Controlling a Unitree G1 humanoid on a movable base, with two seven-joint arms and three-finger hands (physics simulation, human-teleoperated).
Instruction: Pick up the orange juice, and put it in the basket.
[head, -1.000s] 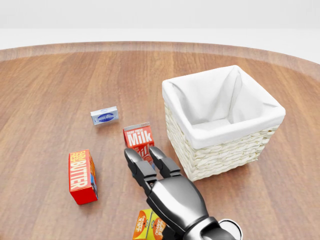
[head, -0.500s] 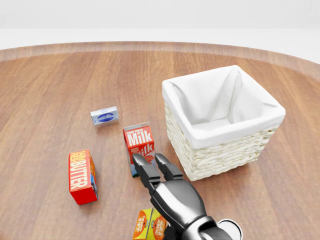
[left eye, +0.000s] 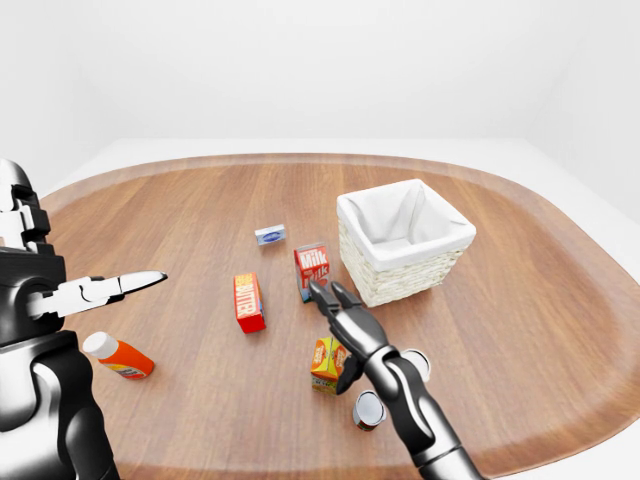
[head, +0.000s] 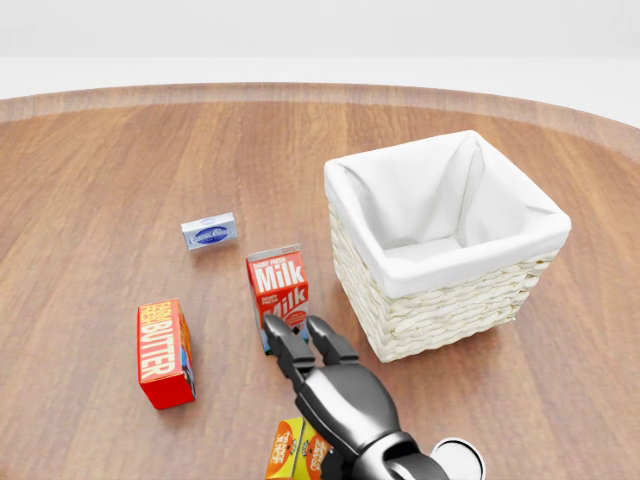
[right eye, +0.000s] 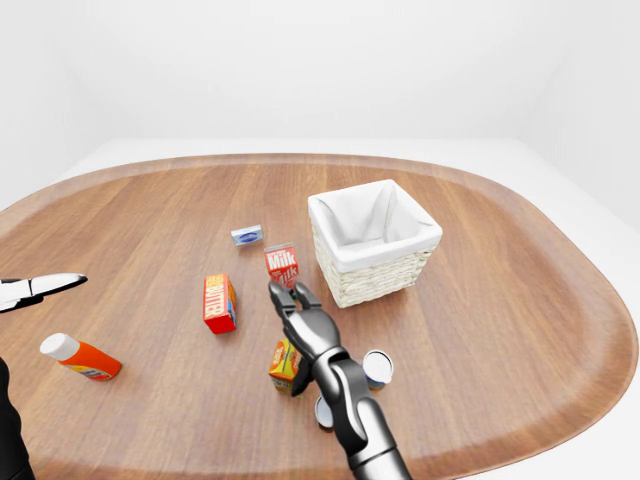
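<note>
Juice sits under my right hand, which pulled back from the milk towards it, fingers open, not gripping yet; basket waits; left hand open

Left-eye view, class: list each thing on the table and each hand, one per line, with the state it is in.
orange juice carton: upright, under the right hand, not gripped.
right hand: open, fingers extended above the carton.
left hand: open, away from the items.
basket: upright, empty, white lining.
milk carton: upright.
butter box: standing on the table.
orange bottle: lying on its side.
small blue box: lying flat.
</note>
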